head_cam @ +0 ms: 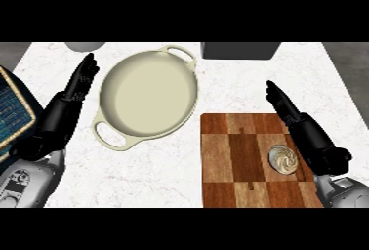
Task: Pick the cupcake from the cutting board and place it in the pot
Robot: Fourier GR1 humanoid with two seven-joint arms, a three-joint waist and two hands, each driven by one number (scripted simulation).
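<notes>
A small cupcake [283, 159] with pale swirled frosting sits on the right part of a checkered wooden cutting board [238, 161]. My right hand [306, 132] hovers just right of it, fingers straight and pointing away from me, holding nothing. A cream oval pot [148, 95] with two loop handles lies left of the board, with nothing inside. My left hand [69, 105] stays open at the pot's left side, fingers stretched up along it.
A dark grey box [239, 50] stands at the counter's far edge, and a grey round object [86, 46] shows at the far left. A blue woven mat with a tan border [13, 110] lies at the left edge.
</notes>
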